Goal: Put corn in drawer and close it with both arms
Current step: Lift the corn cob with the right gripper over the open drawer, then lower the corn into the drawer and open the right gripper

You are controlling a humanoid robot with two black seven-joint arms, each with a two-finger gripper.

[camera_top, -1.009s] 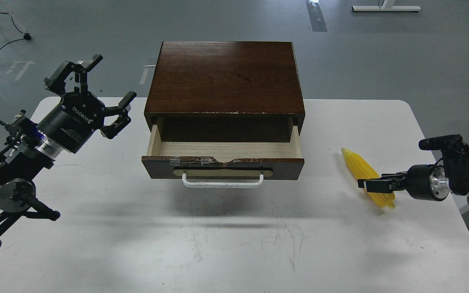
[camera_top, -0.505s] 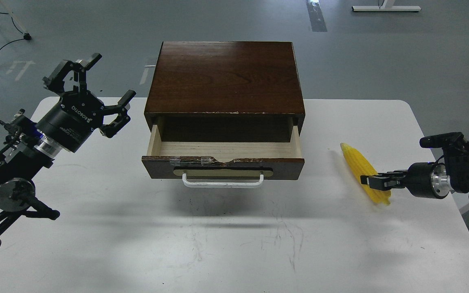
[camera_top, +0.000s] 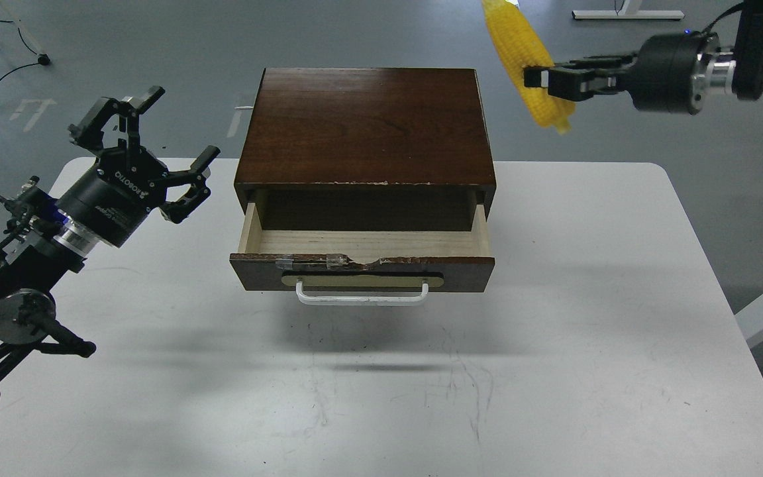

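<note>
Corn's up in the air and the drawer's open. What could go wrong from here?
1. The right tool pinches the corn near its lower end, so most of the cob sticks out above the grip; it may pivot or slip.
2. The drawer shows only a shallow opening under the cabinet top; the long cob may catch on its chipped front edge.
3. The left tool hangs open close to the cabinet's left side and could bump it.

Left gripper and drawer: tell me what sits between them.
Nothing. In the head view, only bare white table separates the left gripper from the drawer.
</note>
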